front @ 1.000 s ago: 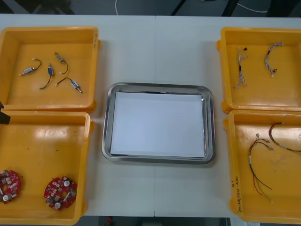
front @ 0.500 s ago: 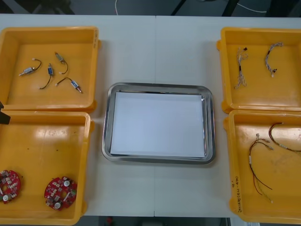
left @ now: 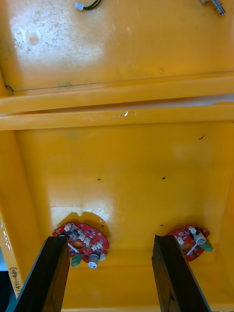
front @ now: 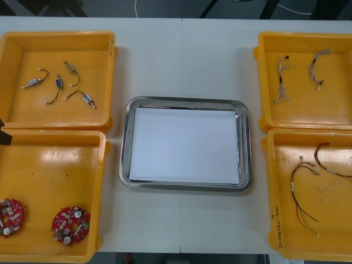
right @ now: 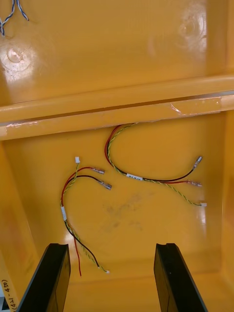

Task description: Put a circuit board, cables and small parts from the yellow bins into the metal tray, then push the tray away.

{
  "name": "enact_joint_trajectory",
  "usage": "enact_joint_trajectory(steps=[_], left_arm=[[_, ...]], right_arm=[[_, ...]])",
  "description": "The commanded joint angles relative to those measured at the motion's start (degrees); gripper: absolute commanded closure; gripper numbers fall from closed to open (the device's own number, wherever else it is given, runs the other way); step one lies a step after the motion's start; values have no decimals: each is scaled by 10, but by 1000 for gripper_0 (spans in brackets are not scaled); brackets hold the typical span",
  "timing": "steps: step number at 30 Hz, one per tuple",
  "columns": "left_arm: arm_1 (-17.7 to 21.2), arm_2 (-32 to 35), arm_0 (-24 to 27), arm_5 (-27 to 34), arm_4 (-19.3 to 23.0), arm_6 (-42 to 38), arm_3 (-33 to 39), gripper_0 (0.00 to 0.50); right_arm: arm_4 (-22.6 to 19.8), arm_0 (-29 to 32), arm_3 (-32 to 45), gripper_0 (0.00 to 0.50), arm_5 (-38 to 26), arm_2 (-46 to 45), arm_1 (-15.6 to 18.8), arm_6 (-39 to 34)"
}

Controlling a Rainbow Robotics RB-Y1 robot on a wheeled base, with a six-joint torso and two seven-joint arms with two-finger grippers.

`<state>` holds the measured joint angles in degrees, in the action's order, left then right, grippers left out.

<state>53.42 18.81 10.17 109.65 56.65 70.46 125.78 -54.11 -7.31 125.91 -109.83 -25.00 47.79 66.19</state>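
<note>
The metal tray [front: 125,144], white inside, lies mid-table with nothing in it. Two round red circuit boards [front: 70,224] [front: 10,214] rest in the near left yellow bin [front: 55,165]. My left gripper [left: 112,275] hangs open over that bin, and the two boards [left: 82,239] [left: 191,240] lie just past its fingertips. My right gripper [right: 111,278] is open above the near right bin [front: 330,220]. Two red and yellow cables [right: 132,177] [right: 64,212] lie on that bin's floor beyond its fingers.
The far left bin [front: 58,110] holds several small metal parts [front: 82,98]. Twisted blue and white cables [front: 316,67] lie in the far right bin [front: 308,113]. Bare table runs beyond the tray [front: 184,60].
</note>
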Motion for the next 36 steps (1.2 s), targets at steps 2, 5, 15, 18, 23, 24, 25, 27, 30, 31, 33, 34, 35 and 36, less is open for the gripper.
enact_joint_trajectory(steps=[2,5,15,18,23,24,25,27,30,31,33,34,35,36], left_arm=[[-4,18,-9,4,-4,45,14,0],[-4,18,-9,4,-4,45,14,0],[-4,18,-9,4,-4,45,14,0],[-4,18,-9,4,-4,45,14,0],[-4,18,-9,4,-4,45,14,0],[-4,18,-9,4,-4,45,14,0],[-4,18,-9,4,-4,45,14,0],[-4,18,-9,4,-4,45,14,0],[-4,18,-9,4,-4,45,14,0],[-4,18,-9,4,-4,45,14,0],[-4,18,-9,4,-4,45,14,0],[-4,18,-9,4,-4,45,14,0],[-4,18,-9,4,-4,45,14,0],[-4,18,-9,4,-4,45,14,0]], right_arm=[[-4,7,2,0,-2,-18,-4,1],[-4,7,2,0,-2,-18,-4,1],[-4,7,2,0,-2,-18,-4,1],[-4,7,2,0,-2,-18,-4,1],[-4,7,2,0,-2,-18,-4,1],[-4,7,2,0,-2,-18,-4,1],[-4,7,2,0,-2,-18,-4,1],[-4,7,2,0,-2,-18,-4,1],[-4,7,2,0,-2,-18,-4,1],[-4,7,2,0,-2,-18,-4,1],[-4,7,2,0,-2,-18,-4,1],[-4,7,2,0,-2,-18,-4,1],[-4,7,2,0,-2,-18,-4,1],[-4,7,2,0,-2,-18,-4,1]])
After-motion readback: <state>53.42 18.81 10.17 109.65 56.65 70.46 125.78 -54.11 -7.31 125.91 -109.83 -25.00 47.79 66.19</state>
